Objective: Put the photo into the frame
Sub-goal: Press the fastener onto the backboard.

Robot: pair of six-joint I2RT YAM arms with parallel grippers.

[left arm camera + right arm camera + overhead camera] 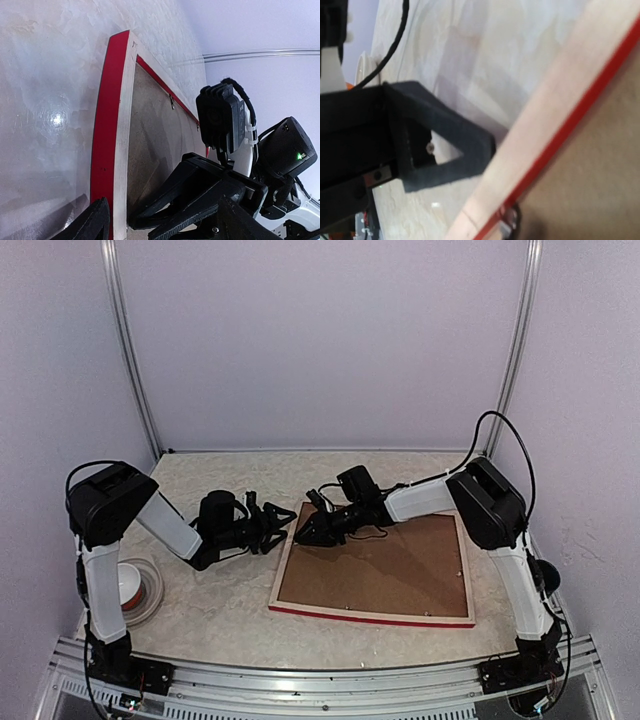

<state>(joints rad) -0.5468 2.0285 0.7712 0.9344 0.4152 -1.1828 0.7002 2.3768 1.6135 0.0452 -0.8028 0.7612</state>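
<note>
Frame [283, 575] laid face-down, brown backing board [385, 565] seated inside. Left gripper [278, 530] held beside it, jaws spread. Right gripper [303, 533] positioned at far-left corner, jaws slightly open.

No writing, label, brand, number or sign can be read in any of the views; the frame [372, 616] and the brown board [385, 565] lying in it carry no legible print.
</note>
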